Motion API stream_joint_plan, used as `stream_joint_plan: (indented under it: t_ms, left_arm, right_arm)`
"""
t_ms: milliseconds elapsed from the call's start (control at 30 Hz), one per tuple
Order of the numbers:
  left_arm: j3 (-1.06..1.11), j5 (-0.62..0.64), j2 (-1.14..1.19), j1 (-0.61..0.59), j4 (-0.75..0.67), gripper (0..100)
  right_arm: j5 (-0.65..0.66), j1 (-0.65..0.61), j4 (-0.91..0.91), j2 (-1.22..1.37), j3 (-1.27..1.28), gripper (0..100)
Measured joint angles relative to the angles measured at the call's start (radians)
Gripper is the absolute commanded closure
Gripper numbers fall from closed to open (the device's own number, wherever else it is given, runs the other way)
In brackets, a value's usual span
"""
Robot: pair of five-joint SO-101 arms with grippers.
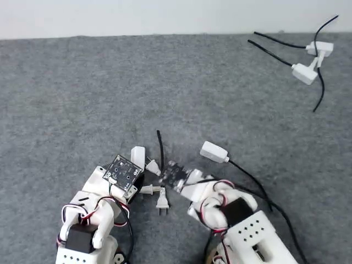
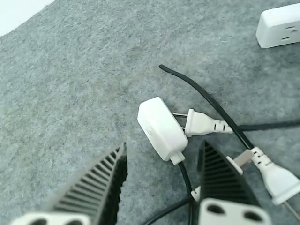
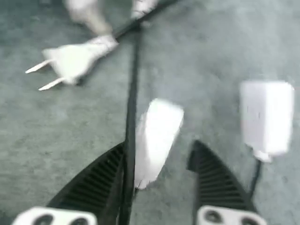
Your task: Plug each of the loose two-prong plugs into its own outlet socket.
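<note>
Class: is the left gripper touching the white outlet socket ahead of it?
Apart. Left wrist view shows carpet separating the open left gripper from the outlet socket on both sides.

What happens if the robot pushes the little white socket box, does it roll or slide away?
Probably slides, not rolls: the socket box looks flat-sided and lies on grey carpet, which may drag on it. It looks small and light, so the black cord leaving its end will likely tug it round or pull it back.

A grey felt mat (image 1: 82,93) covers the table from the near edge to the far edge. Beyond it stands a plain white wall (image 1: 137,16).
</note>
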Motion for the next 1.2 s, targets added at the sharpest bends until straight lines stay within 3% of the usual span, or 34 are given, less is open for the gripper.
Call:
stream_joint_plan:
  t_ms: [133,700,1000,1100,1200]
  left_arm:
    - [0.0,0.0,0.0,0.0,0.0,76]
    - [0.0,0.0,0.0,0.0,0.0,76]
    - [0.0,0.0,0.0,0.0,0.0,76]
    - [0.0,0.0,0.0,0.0,0.0,76]
    - [0.0,0.0,0.0,0.0,0.0,76]
  right_arm:
    - [0.0,-0.014,0.0,-0.008,0.002,72.1]
    - [0.04,0.18,-0.026,-0.008,0.037,72.2]
    - [0.04,0.18,-0.028,-0.008,0.025,72.3]
    - [0.041,0.189,-0.026,-0.008,0.009,79.4]
    - [0.041,0.232,-0.018,-0.008,-0.035,98.2]
